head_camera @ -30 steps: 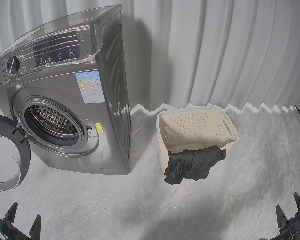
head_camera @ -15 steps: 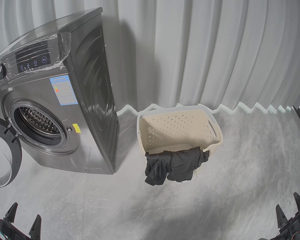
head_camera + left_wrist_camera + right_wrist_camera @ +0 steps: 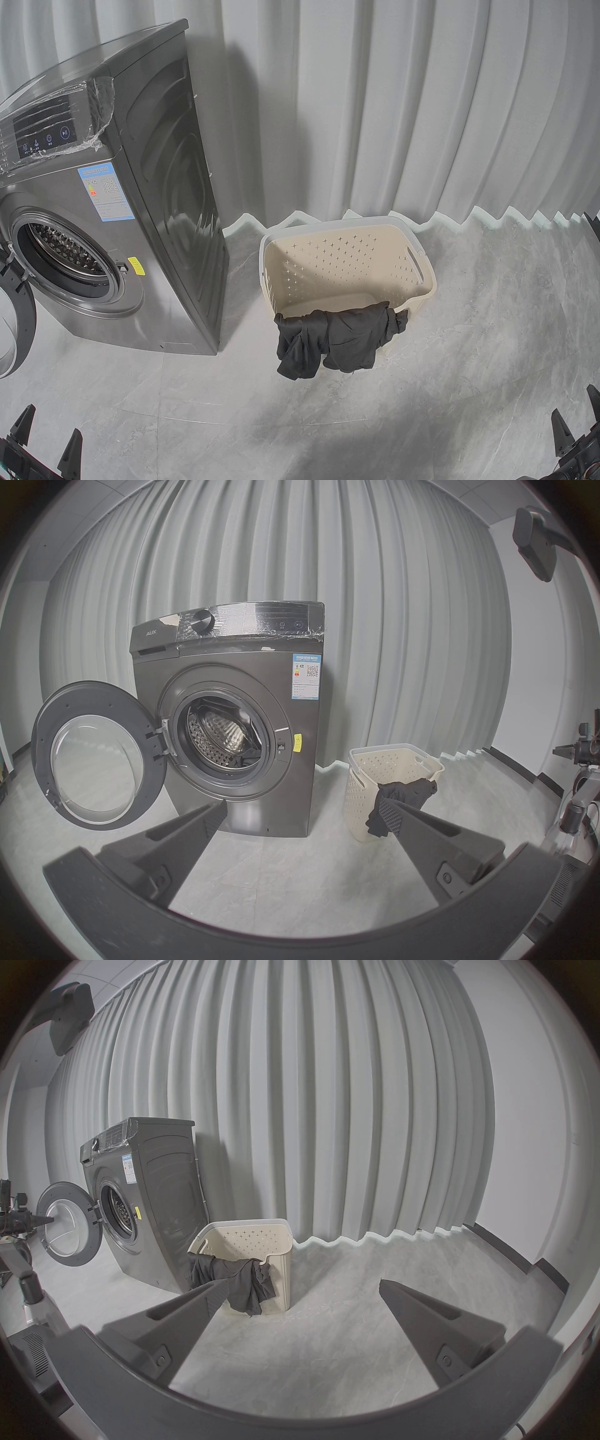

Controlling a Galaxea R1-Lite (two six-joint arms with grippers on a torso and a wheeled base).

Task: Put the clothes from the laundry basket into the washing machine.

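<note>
Task unfinished: the dark garment hung over the near rim of the laundry basket, right of the open-doored washing machine, while the left gripper and right gripper stood wide open and empty.

My head camera looks forward and steeply down from above: the washing machine stands on my left, the laundry basket near centre, both at middle range on the floor. My left wrist camera sits low and faces the machine's front and open door nearly square on, the basket beside it. My right wrist camera, equally low, faces the curtain and takes the machine obliquely, apparently from farther off. All three views share machine, basket and the dark garment draped over its rim.
</note>
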